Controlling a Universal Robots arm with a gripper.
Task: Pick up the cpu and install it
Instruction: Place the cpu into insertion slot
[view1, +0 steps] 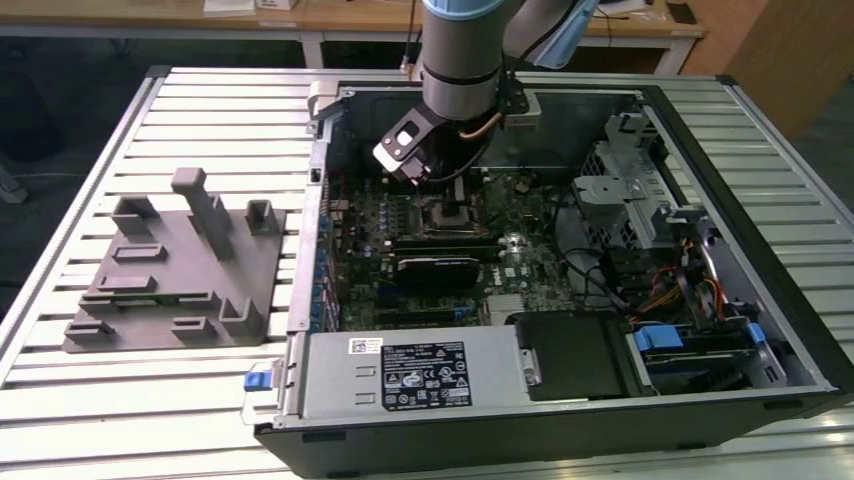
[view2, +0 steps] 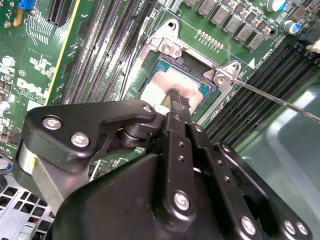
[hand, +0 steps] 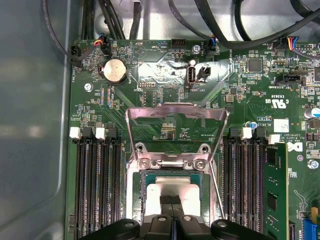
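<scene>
**Hand** (view2: 178, 101): fingertips are drawn together with no gap seen. They are set on or just above the cpu; contact cannot be confirmed.
**Cpu** (view2: 162, 82): pale square, laid flat inside the socket frame (hand: 170, 162), under the fingertips.
**Load plate** (hand: 175, 109): raised beyond the socket, not yet closed.
**Memory slots** (hand: 95, 185): ranged on both sides.
**Computer case** (view1: 561, 440): laid open on the slatted tabletop (view1: 120, 400), with the grey fixture (view1: 174, 270) placed beside it.
**Handling note:** the chip is best kept square to the frame. Pressure should be kept light and vertical, and sideways drag avoided.
</scene>
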